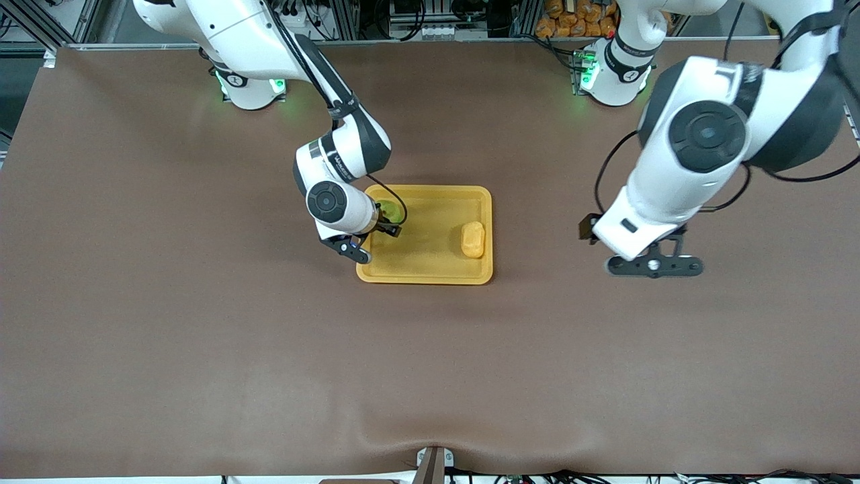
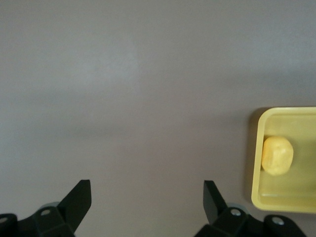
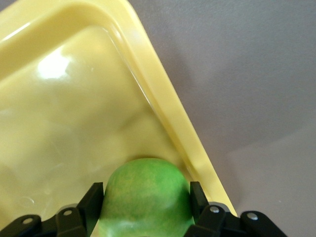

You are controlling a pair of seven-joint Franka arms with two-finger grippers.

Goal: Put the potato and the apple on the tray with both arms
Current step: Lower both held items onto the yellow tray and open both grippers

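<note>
Right gripper (image 3: 144, 205): over the tray's end toward the right arm, its fingers (image 3: 91, 202) closed on the apple, one on each flank of the fruit.
Apple (image 3: 145, 195): green, held between the right fingers just inside the tray's rim; in the front view only a sliver of it (image 1: 392, 212) shows beside the wrist. Whether it rests on the tray floor cannot be told.
Tray (image 1: 430, 272): yellow-orange, on the brown desk (image 1: 201, 336) between the two arms; its raised rim (image 3: 170, 111) runs close beside the right fingers.
Potato (image 1: 473, 239): lying in the tray at the end toward the left arm, well apart from the right fingers and clear of the apple; the left wrist view shows it (image 2: 277, 155) off to one side of the left fingers, inside the rim (image 2: 256, 163).
Left gripper (image 2: 147, 200): over bare desk beside the tray, fingers (image 2: 79, 200) spread wide with nothing between them.
Left arm (image 1: 699, 154): in motion, off the tray.
</note>
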